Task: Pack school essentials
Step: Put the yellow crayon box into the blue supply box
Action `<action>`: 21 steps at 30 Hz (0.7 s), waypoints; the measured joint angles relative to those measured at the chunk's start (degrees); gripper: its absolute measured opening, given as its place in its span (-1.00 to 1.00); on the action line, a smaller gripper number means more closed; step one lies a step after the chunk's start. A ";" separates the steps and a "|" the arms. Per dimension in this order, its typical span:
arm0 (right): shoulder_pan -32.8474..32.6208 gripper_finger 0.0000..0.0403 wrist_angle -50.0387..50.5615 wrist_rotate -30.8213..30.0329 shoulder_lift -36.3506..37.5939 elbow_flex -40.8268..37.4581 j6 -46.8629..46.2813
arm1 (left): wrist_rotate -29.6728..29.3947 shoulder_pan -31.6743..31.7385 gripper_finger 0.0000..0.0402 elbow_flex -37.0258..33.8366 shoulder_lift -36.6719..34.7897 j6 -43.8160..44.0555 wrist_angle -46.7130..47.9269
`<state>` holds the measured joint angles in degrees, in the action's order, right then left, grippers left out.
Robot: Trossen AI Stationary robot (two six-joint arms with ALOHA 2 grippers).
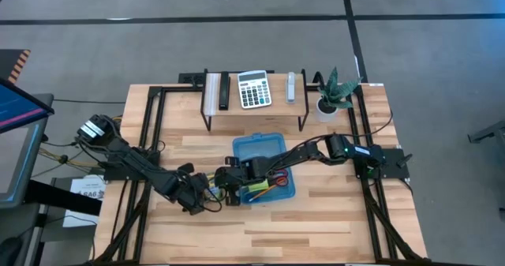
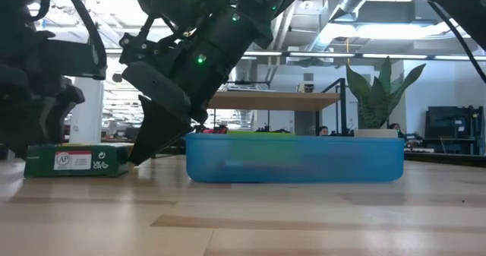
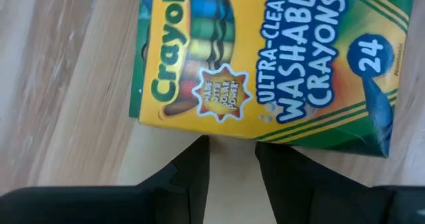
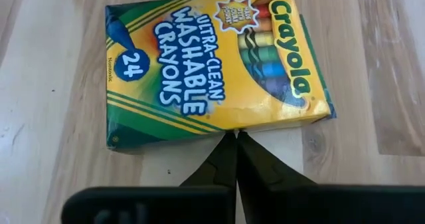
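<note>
The yellow-green crayon box (image 4: 212,71) lies flat on the wood table, face up, just left of the blue bin (image 1: 254,144). My right gripper (image 4: 236,144) reaches over the bin from the right and is shut, its tips at one long side of the box. My left gripper (image 3: 232,151) comes from the left and stands open at the opposite long side (image 3: 229,132). In the low view the box (image 2: 76,161) rests on the table, with my right gripper (image 2: 144,153) slanting down to its end. Inside the bin lie pencils and red-handled scissors (image 1: 276,179) and a lime-green pad (image 1: 256,193). My right gripper sets its shut fingertips (image 4: 234,151) against the crayon box's long side (image 4: 232,128), about halfway along it. It slants down from the table's right. The box stays flat on the table. My left gripper's open tips reach the opposite long side; whether they touch it I cannot tell.
The blue bin's left wall (image 2: 199,159) stands right beside the crayon box. At the far edge a black rack (image 1: 252,108) carries a calculator (image 1: 254,88) and small items, with a potted plant (image 1: 333,94) to its right. Bare tabletop lies toward the near edge.
</note>
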<state>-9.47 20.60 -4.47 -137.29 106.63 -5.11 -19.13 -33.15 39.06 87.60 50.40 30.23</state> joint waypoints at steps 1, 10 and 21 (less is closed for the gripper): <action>0.00 -0.88 0.13 0.00 0.16 0.00 -0.02 | -0.08 0.02 -0.41 0.52 0.01 -0.27 0.71; -0.91 -0.90 6.77 0.02 0.55 4.46 -0.58 | -0.72 -0.02 -0.41 4.04 -0.16 -0.81 3.95; -1.46 -0.92 17.10 0.02 0.63 8.59 -2.41 | -4.17 0.02 -0.41 7.52 -0.18 -3.54 3.91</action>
<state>-10.93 37.70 -4.45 -136.67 115.22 -7.52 -23.30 -33.12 46.57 87.42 46.86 34.14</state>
